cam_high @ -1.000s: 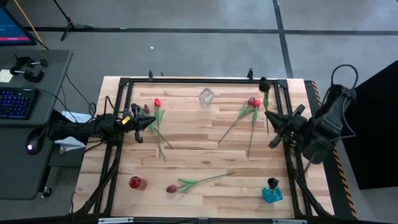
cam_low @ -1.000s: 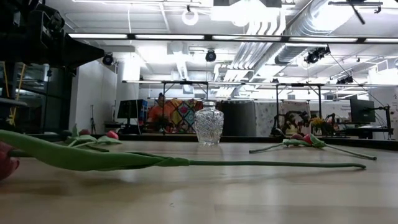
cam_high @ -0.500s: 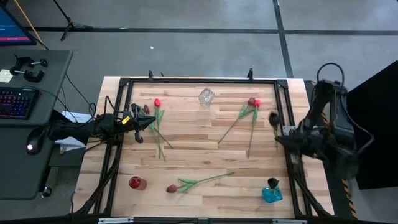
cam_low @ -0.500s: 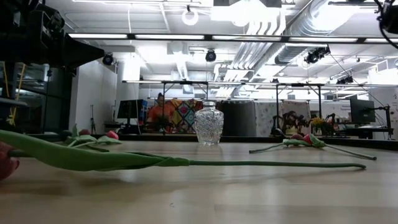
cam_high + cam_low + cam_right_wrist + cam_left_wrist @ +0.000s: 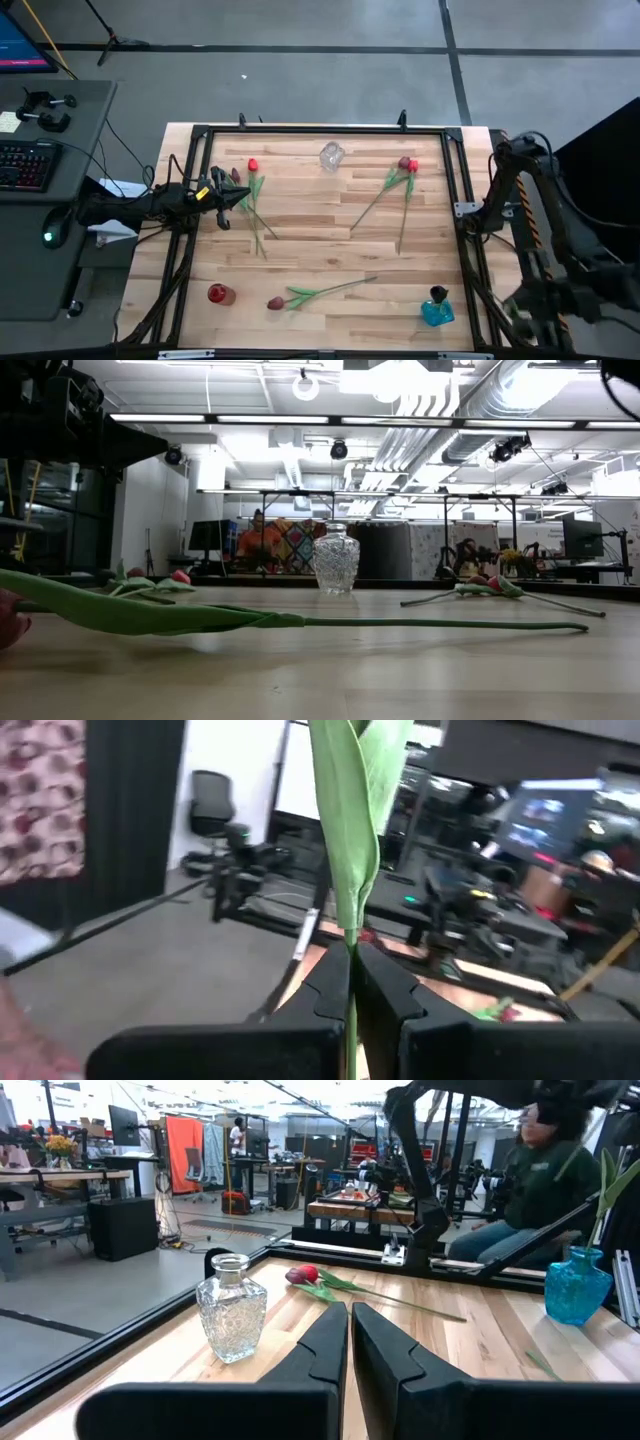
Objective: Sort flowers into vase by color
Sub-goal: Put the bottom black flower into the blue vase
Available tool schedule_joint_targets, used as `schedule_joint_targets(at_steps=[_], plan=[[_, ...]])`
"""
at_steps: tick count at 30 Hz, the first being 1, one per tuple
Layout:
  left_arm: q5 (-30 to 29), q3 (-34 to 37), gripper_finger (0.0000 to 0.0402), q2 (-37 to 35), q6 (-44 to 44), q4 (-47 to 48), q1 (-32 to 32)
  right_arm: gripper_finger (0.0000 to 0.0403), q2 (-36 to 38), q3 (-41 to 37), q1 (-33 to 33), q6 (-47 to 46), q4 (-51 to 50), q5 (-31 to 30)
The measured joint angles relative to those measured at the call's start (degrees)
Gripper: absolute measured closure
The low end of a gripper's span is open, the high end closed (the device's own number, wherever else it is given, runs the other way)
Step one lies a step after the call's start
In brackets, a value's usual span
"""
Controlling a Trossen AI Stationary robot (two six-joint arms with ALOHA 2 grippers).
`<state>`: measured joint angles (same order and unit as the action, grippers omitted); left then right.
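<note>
Several tulips lie flat on the wooden table: a red one [image 5: 253, 165] beside a maroon one [image 5: 235, 175] at the far left, a red and maroon pair [image 5: 407, 163] at the far right, and a maroon one [image 5: 277, 302] with a long stem [image 5: 300, 622] near the front. My left gripper [image 5: 348, 1320] is shut and holds nothing, resting by the left pair [image 5: 240, 197]. My right gripper [image 5: 350, 965] is shut on a flower; that arm [image 5: 560, 285] reaches past the table's right near corner, and the flower's head is out of view. My right gripper pinches a thin green stem [image 5: 349, 952] between its two fingertips. A long green leaf [image 5: 355, 810] stands straight out beyond the fingers. The flower is lifted clear of the table. Which part of the stem's length the fingers are on cannot be told.
A clear cut-glass vase [image 5: 331, 155] stands at the far middle, a small red vase [image 5: 220, 294] at the near left, and a blue vase [image 5: 436, 312] with a dark flower in it at the near right. A black frame [image 5: 455, 170] rims the table. A desk [image 5: 40, 150] stands to the left.
My right arm has swung from the table's far right edge toward the near right corner and out past the right edge, carrying the dark-headed flower, which no longer shows from above. My left arm and the flowers on the table have stayed put.
</note>
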<state>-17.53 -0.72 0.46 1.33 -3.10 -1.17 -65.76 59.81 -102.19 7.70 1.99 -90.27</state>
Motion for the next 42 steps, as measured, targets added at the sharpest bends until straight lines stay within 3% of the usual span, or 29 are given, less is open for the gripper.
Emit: schedule_joint_targets(at_steps=[5, 12, 15, 17, 22, 37, 42], plan=[[-0.01, 0.01, 0.0394, -0.01, 0.0, -0.03, 0.02, 0.0403, -5.67, 0.21, -1.38, -7.68, -2.37, -6.36], [0.17, -0.01, 0.0394, 0.01, 0.0, -0.05, 0.02, 0.0403, -6.28, 0.23, 0.62, -25.47, -18.03, -2.67], [0.38, 0.0, 0.0394, 0.02, 0.02, 0.07, 0.0, 0.0403, -8.86, -0.41, 1.42, -33.66, -27.46, 2.74], [0.4, -0.01, 0.0394, -0.04, 0.0, -0.05, 0.02, 0.0403, -7.95, -0.29, 1.88, -36.45, -30.47, 2.04], [0.41, -0.03, 0.0394, 0.26, 0.02, 0.13, 0.02, 0.0403, -6.62, -0.15, 3.95, -35.94, -31.23, 2.78], [0.43, -0.03, 0.0394, 0.39, 0.0, 0.05, 0.02, 0.0403, -3.57, -0.02, 1.75, -33.62, -33.24, 0.8], [0.45, -0.03, 0.0394, 0.39, 0.0, 0.03, 0.02, 0.0403, -3.66, 0.0, 4.9, -42.75, -41.39, 0.65]])
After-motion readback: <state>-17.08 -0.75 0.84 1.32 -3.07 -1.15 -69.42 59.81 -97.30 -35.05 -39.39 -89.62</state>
